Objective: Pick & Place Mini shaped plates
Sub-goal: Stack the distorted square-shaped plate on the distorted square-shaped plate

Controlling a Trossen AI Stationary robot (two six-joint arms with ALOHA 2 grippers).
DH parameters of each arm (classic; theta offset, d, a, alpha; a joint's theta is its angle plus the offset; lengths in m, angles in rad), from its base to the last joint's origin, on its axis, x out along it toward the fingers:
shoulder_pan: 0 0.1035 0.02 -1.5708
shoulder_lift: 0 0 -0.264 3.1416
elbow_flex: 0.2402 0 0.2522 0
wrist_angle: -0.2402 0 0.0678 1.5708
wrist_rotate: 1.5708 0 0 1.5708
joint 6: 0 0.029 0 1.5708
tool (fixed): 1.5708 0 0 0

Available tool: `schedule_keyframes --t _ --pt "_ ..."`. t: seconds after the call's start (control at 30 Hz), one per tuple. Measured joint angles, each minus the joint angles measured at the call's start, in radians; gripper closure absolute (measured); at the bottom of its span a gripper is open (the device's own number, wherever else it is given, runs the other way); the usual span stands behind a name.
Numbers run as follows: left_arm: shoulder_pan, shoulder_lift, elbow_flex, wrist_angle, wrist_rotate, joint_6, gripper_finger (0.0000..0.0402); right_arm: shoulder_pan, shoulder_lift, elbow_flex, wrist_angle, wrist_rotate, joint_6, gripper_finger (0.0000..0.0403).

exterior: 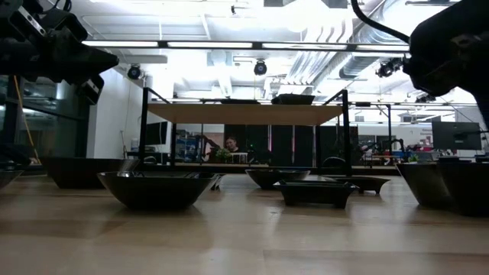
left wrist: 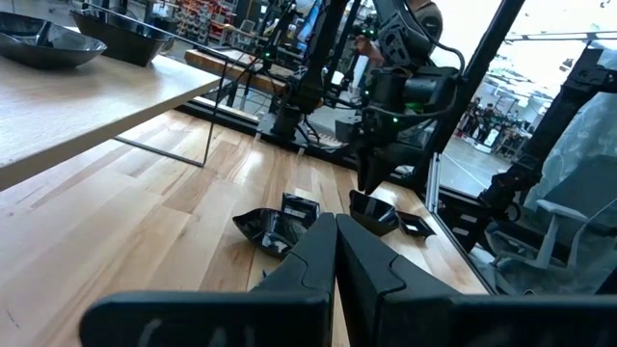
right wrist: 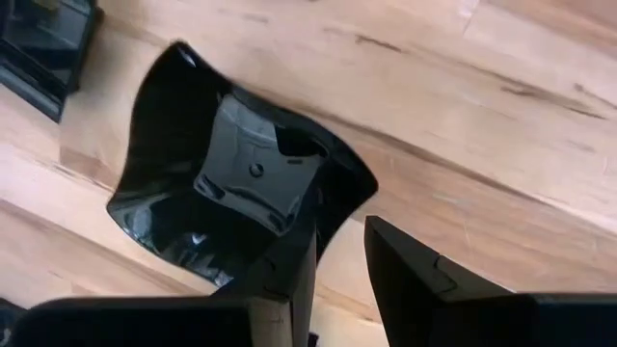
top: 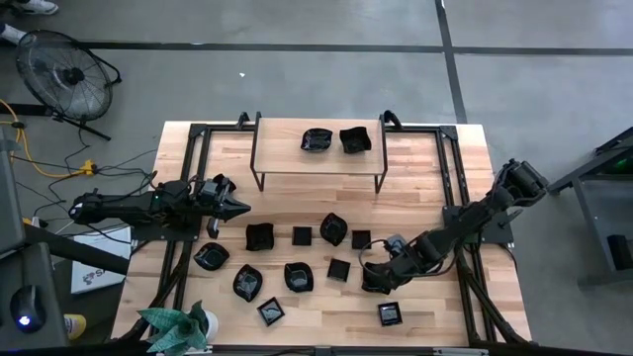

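Mini shaped plates, small glossy black dishes of square, leaf-like and wavy-edged forms, lie scattered over the pale wooden worktop [top: 425, 168], most in a loose cluster between the two arms. Two more of these black dishes [top: 335, 140] sit side by side on the raised wooden shelf [top: 282, 148] with thin black metal legs at the far side of the worktop. No dish appears to hold anything.

The right gripper [top: 377, 281] is low over the cluster's right end, its jaws part open astride the rim of one wavy-edged black plate [right wrist: 222, 183]: one finger [right wrist: 284, 280] lies inside the dish, the other outside its wall. That plate rests on the wood.

The left gripper [top: 235, 207] hangs above the worktop's left side, jaws together and empty, apart from the dishes.

A green leafy plant [top: 173, 328] stands at the near left corner.
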State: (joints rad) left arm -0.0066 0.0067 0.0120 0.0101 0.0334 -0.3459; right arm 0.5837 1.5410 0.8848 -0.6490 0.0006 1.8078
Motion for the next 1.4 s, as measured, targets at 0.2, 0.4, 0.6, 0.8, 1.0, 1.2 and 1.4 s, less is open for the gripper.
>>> schedule_keyframes --t 0.2,0.4,0.6,0.8,1.0,1.2,1.4 --pt "0.0 0.0 0.0 0.0 0.0 0.0 0.04 0.004 0.012 0.0 0.003 0.019 0.025 0.0315" --pt "0.0 0.0 0.0 0.0 0.0 0.0 0.04 0.009 0.046 0.0 0.022 0.02 0.037 0.0315" --pt "0.0 0.0 0.0 0.0 0.0 0.0 0.04 0.008 0.051 0.0 0.035 0.028 0.013 0.0315" --pt "0.0 0.0 0.0 0.0 0.0 0.0 0.04 0.008 0.051 0.0 0.042 0.033 0.013 0.0315" --pt "0.0 0.0 0.0 0.0 0.0 0.0 0.04 0.008 0.051 0.0 0.041 0.038 0.014 0.0316" --pt "0.0 0.0 0.0 0.0 0.0 0.0 0.04 0.008 0.075 0.0 0.051 0.02 0.01 0.0316" --pt "0.0 0.0 0.0 0.0 0.0 0.0 0.04 0.005 0.098 0.0 0.093 -0.006 -0.029 0.0316"
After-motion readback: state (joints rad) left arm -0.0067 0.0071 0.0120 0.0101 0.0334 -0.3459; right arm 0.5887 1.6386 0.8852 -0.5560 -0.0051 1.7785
